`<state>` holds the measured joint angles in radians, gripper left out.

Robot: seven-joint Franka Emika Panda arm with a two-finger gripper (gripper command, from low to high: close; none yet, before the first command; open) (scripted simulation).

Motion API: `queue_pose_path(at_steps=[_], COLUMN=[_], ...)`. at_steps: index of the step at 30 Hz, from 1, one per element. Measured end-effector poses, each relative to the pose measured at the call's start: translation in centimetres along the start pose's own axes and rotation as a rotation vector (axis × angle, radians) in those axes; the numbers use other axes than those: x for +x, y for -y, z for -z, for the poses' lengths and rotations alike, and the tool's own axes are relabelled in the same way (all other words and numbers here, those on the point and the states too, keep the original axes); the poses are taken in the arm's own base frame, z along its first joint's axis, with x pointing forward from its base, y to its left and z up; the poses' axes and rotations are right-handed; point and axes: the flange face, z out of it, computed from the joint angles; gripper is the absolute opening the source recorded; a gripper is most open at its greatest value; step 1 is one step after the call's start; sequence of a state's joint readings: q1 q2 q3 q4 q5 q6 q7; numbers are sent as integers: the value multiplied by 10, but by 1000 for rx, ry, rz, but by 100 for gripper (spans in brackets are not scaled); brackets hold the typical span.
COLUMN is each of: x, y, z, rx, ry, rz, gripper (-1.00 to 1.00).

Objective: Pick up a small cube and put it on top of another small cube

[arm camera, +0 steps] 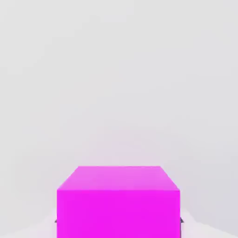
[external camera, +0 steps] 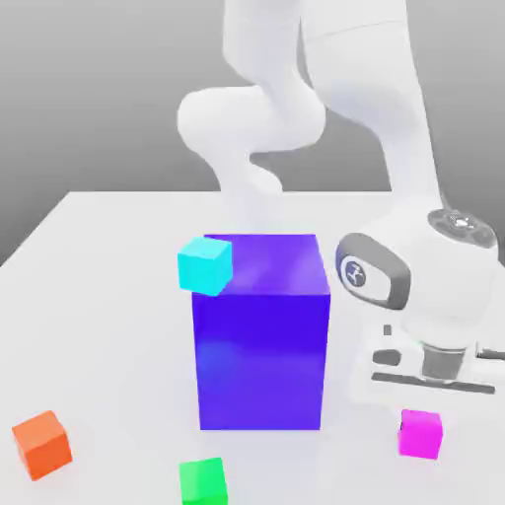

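The small magenta-pink cube (external camera: 421, 434) is down at table level near the front on the exterior view's right, to the right of the big blue-violet block (external camera: 261, 335). My gripper (external camera: 426, 399) comes straight down onto it from above. In the hand view the cube (arm camera: 118, 204) sits between my fingers, whose dark tips show at both of its sides, so the gripper is shut on it. Other small cubes lie apart: cyan (external camera: 205, 264) at the block's upper left corner, green (external camera: 203, 481) and orange (external camera: 41, 444) at the front.
The big blue-violet block stands in the middle of the white table (external camera: 108, 296), close to my hand on the exterior view's left. The white arm (external camera: 296, 108) rises behind the block. Whether the cyan cube touches the block I cannot tell.
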<state>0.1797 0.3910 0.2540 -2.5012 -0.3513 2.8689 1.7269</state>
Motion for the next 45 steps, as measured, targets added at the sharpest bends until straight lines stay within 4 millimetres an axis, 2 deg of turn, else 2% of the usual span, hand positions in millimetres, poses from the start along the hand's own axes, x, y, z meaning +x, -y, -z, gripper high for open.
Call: queue_pose_path(at_steps=[4,6,12,22,28,33,39,45], x=[1,13,65,147,183,200,217,231], y=[0,12,43,74,95,115,84,55], z=[43,49,33,6,10,24,-6,-14], rx=[-3,-26,-146,-331,-395,-428,-534,-580], ry=[-2,1,35,106,134,145,149,101], rz=[2,14,13,14,54,100,-189,-525], gripper=[-100,-100,-100,-100,-100,-100,-100,-100])
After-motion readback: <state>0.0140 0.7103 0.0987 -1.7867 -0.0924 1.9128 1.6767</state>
